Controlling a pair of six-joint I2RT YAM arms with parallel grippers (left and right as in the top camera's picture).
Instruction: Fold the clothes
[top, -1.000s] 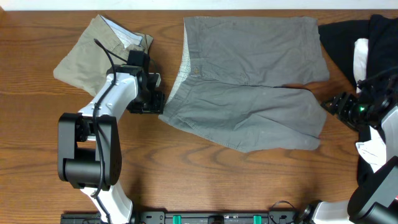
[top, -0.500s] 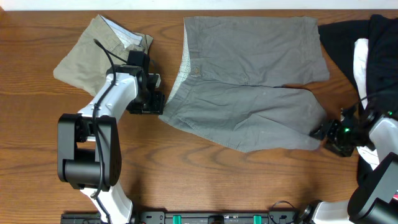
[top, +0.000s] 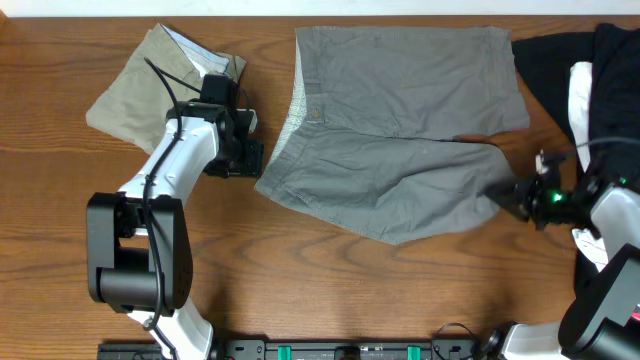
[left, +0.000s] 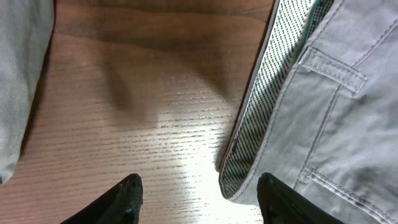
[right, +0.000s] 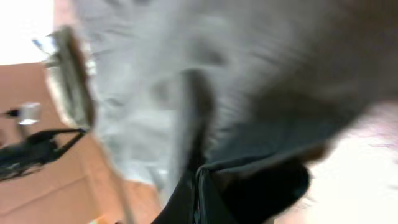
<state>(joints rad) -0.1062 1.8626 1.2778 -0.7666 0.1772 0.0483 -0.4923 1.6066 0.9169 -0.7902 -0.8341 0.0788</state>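
The grey shorts lie spread mid-table, waistband to the left and legs to the right. My right gripper is shut on the hem of the near leg, whose corner is lifted off the wood. The right wrist view is blurred: the shut gripper shows with grey cloth beyond it. My left gripper stands open at the waistband's near corner. In the left wrist view the dotted waistband lining ends between the open gripper's fingers, close to the right one. Khaki shorts lie crumpled at the far left.
A heap of black garments with a white one lies at the far right, beside my right arm. Bare wood runs along the near side of the table.
My right gripper came down to the near leg's hem, shut on it and drew that corner up and inward. My left arm shifted slightly; its gripper stayed open.
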